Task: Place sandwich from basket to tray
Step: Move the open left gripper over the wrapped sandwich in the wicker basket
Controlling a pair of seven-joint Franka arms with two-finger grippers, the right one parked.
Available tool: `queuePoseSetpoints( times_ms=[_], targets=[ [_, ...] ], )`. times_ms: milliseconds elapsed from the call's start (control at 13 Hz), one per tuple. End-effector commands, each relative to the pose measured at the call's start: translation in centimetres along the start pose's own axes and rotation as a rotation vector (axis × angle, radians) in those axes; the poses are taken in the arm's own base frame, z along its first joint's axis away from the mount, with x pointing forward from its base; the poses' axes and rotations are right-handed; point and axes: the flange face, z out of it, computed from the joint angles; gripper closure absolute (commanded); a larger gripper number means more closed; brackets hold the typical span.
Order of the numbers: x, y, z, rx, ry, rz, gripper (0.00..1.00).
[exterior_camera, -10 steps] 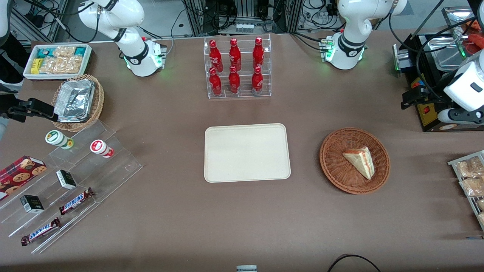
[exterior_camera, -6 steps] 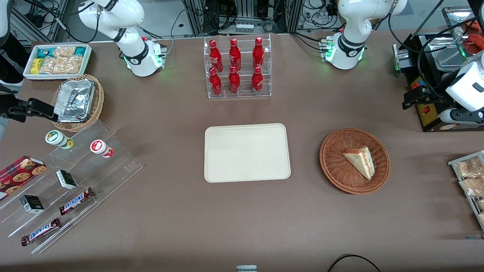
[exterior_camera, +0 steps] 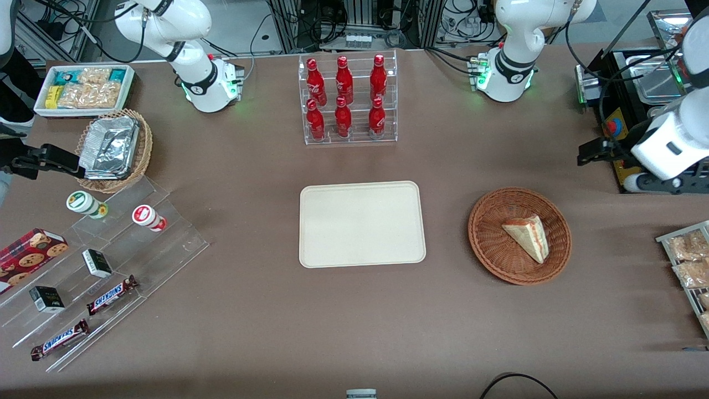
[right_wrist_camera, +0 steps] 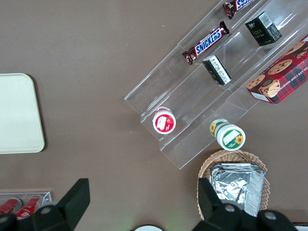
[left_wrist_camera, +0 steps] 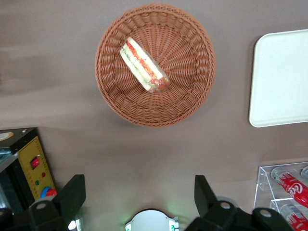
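The sandwich (exterior_camera: 526, 237) (left_wrist_camera: 143, 66), a pale wedge with red and green filling, lies in the round reddish-brown basket (exterior_camera: 487, 238) (left_wrist_camera: 187, 91). The cream tray (exterior_camera: 362, 224) (left_wrist_camera: 281, 77) sits bare at the table's middle, beside the basket. My left gripper (exterior_camera: 590, 152) (left_wrist_camera: 139, 192) hangs in the air, farther from the front camera than the basket and toward the working arm's end. It is open, its fingers (left_wrist_camera: 72, 195) wide apart with nothing between them. It stands well apart from the sandwich.
A clear rack of red bottles (exterior_camera: 348, 100) stands farther back than the tray. A black box with a yellow panel (exterior_camera: 620, 166) (left_wrist_camera: 33, 163) sits close to the gripper. Snack packets (exterior_camera: 687, 260) lie at the working arm's end. The arm's base (exterior_camera: 507, 72) is near.
The left gripper has shifted toward the table's middle and a little nearer the basket. The sandwich, basket and tray have not moved.
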Motion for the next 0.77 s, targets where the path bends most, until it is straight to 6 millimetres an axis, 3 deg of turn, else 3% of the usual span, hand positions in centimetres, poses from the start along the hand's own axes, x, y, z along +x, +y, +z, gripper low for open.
queuePoseSetpoints(
  times_ms=[0, 538, 692],
  targets=[
    [0.2, 0.0, 3.6, 0.015, 0.009, 0.018, 0.00],
    [1.6, 0.0, 15.4, 0.033, 0.139, -0.018, 0.00],
    [1.7, -0.1, 17.8, 0.032, 0.181, -0.043, 0.00]
  ],
)
